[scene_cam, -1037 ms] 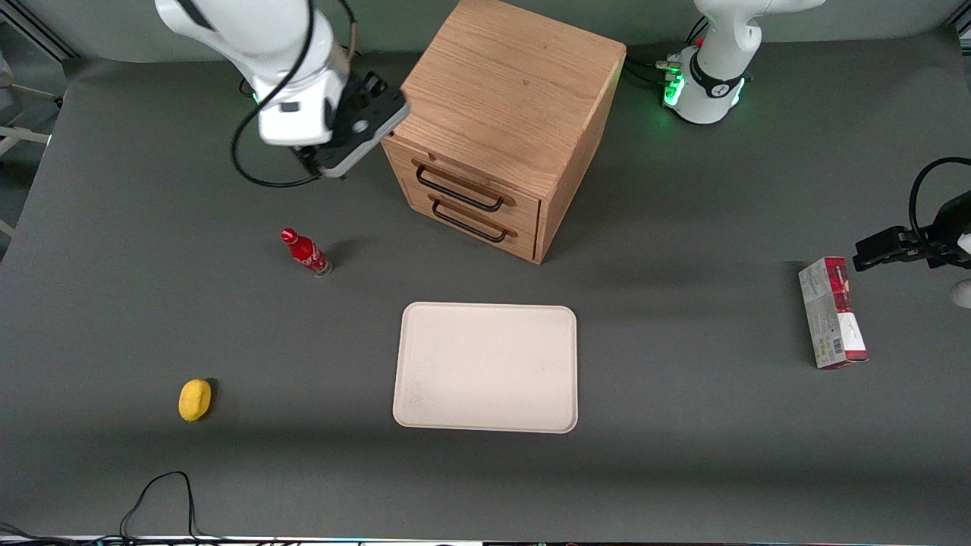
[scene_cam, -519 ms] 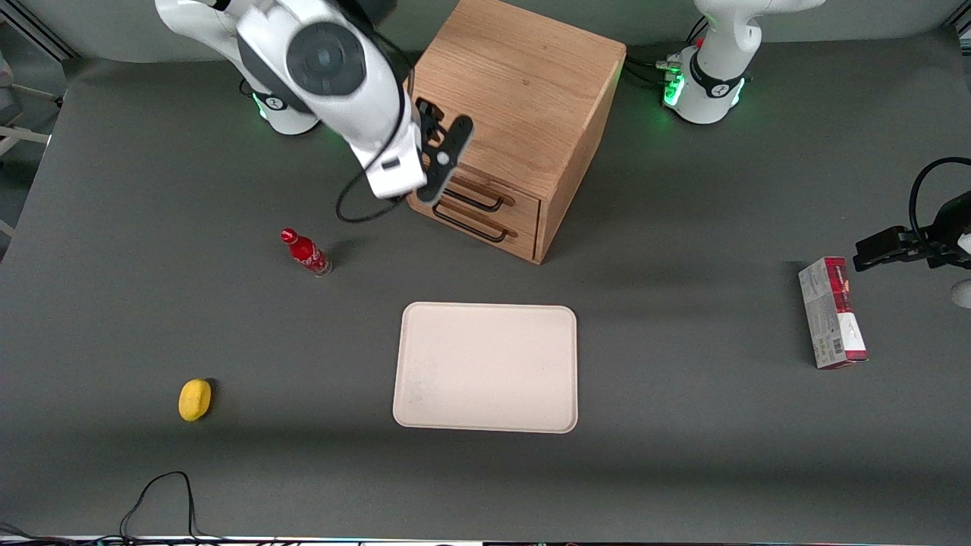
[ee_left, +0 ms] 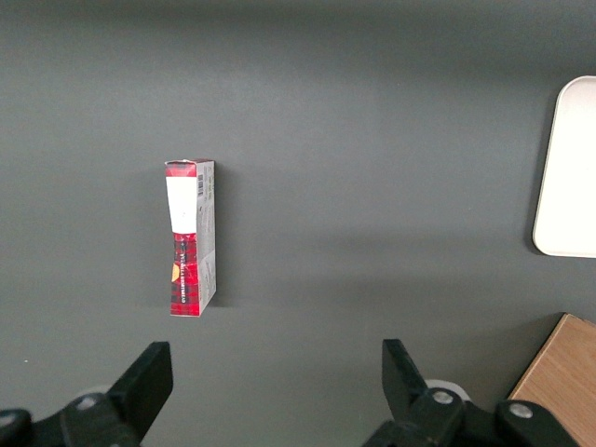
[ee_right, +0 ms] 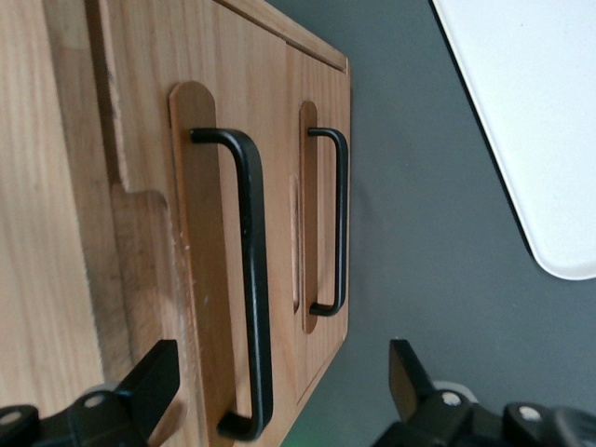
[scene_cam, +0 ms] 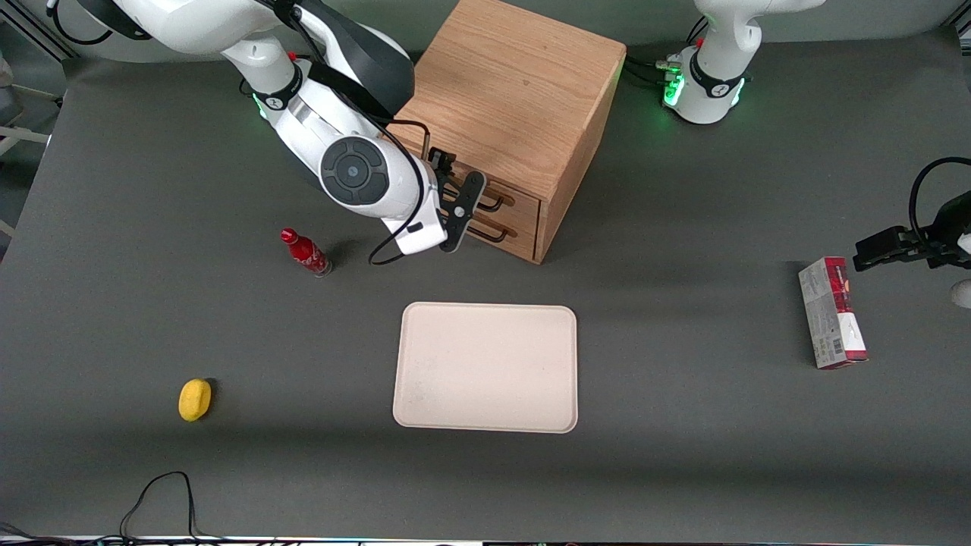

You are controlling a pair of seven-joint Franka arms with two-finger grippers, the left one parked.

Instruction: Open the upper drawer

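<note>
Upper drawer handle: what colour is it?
Black, on the upper drawer, clearest in the right wrist view; the gripper is open before it.

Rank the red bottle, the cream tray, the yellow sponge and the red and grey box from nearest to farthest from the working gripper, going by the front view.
The gripper is open in front of the cabinet's drawers.
1. Red bottle, beside the gripper, toward the working arm's end.
2. Cream tray, nearer the camera.
3. Yellow sponge, nearer the camera, toward the working arm's end.
4. Red and grey box, toward the parked arm's end.

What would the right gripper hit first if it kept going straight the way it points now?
Probably the black handle of the upper drawer: the open gripper faces the cabinet front, the handle lying between its fingers. Depth is uncertain.
</note>
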